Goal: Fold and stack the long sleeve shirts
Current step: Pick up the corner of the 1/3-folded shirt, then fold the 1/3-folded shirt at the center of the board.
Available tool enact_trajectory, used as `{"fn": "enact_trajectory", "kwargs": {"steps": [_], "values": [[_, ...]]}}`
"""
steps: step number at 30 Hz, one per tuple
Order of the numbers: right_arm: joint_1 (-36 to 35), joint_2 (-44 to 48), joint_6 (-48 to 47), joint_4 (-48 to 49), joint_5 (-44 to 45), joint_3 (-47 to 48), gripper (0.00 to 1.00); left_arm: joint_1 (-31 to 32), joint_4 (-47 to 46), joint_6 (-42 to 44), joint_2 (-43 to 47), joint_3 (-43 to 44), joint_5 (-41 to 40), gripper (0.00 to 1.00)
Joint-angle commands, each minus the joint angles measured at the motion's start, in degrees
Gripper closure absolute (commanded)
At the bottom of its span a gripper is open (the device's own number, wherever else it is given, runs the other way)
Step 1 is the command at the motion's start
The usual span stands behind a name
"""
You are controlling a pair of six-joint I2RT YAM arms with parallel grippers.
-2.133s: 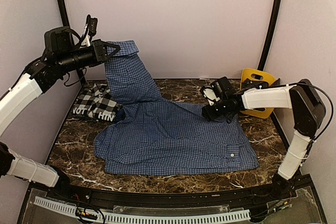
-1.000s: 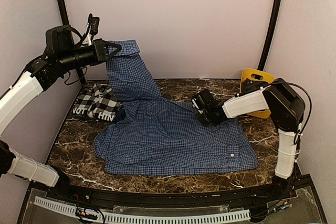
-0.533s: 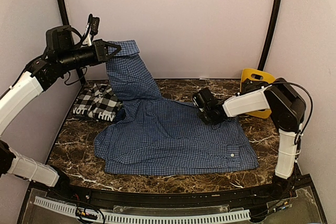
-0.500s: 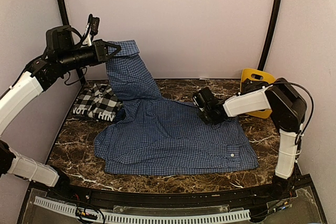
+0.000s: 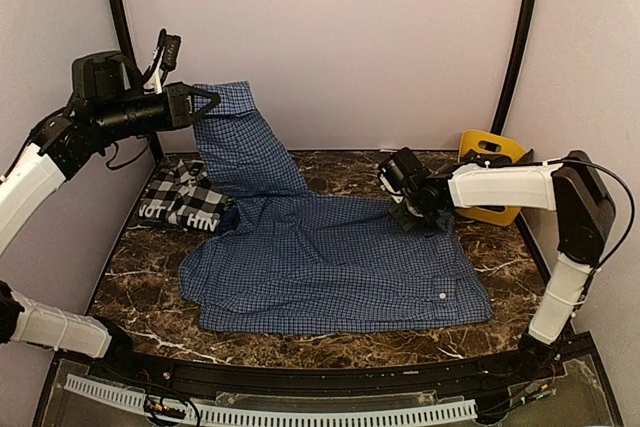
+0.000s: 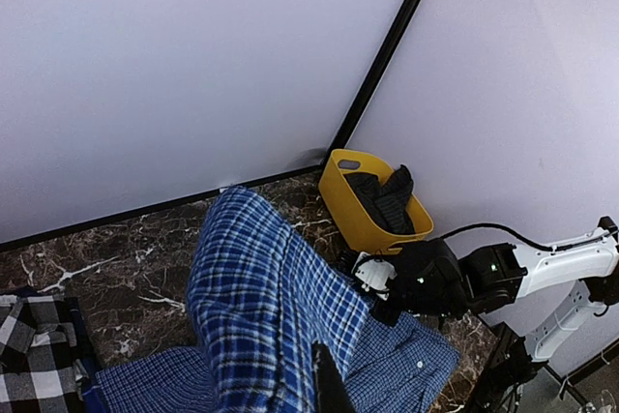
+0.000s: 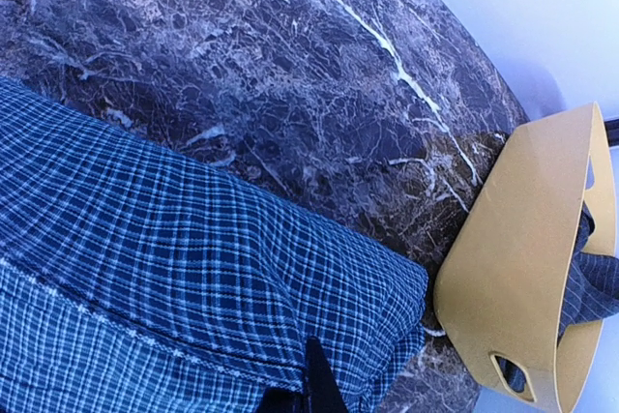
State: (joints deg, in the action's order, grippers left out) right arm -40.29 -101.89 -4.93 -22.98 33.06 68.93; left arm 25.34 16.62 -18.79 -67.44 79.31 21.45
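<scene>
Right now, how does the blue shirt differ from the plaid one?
The blue shirt has a fine check; the plaid shirt has bold black-and-white squares. The blue shirt is spread wide, left claw and right claw pinching it; the plaid shirt lies folded, untouched. Both rest on the table.

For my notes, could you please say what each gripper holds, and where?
Blue fine-checked shirt: left gripper holds its raised end, right gripper its far-right edge.
</scene>
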Motion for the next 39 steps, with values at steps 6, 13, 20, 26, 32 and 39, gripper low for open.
{"fn": "enact_trajectory", "kwargs": {"steps": [6,13,20,26,32,39], "values": [[-2.3,2.1,4.9,-16.7,-1.0,3.3,1.0,0.1,10.6,3.5,9.0,-2.6,1.3,1.0],[-6.3,1.5,4.9,-23.0,3.3,7.7,1.0,0.1,13.9,3.8,11.4,-3.6,0.2,1.0],[-8.6,1.1,6.4,-29.3,8.4,12.1,1.0,0.1,14.9,5.4,13.4,-3.8,-2.8,1.0],[-9.2,0.2,8.5,-34.2,11.5,13.7,1.0,0.1,16.1,7.0,12.9,-3.9,-4.8,1.0],[-9.4,0.0,10.6,-33.9,9.1,9.9,0.94,0.1,16.1,8.3,12.4,-3.9,-6.3,1.0],[-9.4,-1.9,12.5,-27.9,8.7,3.7,0.81,0.1,16.0,9.6,12.7,-4.1,-5.1,1.0]]}}
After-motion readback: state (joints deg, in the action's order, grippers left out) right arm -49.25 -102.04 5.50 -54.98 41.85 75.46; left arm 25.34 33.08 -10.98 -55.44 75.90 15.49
